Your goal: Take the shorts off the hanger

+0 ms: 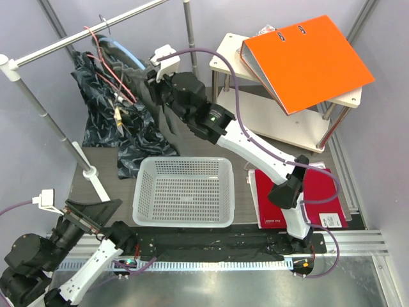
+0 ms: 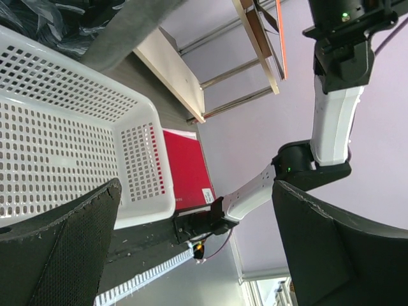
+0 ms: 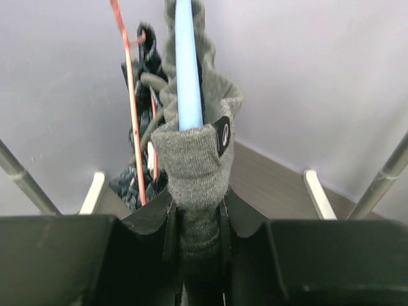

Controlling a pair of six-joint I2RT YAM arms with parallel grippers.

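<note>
Grey knit shorts (image 3: 191,159) hang over a light blue hanger (image 3: 187,70) on the rail at the back left. My right gripper (image 3: 199,236) is shut on the shorts' folded waistband, just below the hanger. In the top view the right gripper (image 1: 160,86) reaches up to the hanger (image 1: 128,52) and the dark grey shorts (image 1: 148,96). My left gripper (image 1: 89,214) is open and empty, high above the table at the near left. Its two black fingers (image 2: 57,248) stand wide apart.
A white mesh basket (image 1: 185,220) sits on the table in front of the rack. Dark garments (image 1: 102,102) on red hangers hang left of the shorts. An orange binder (image 1: 307,61) lies on a side table at the right. A red book (image 1: 326,204) lies by the right arm's base.
</note>
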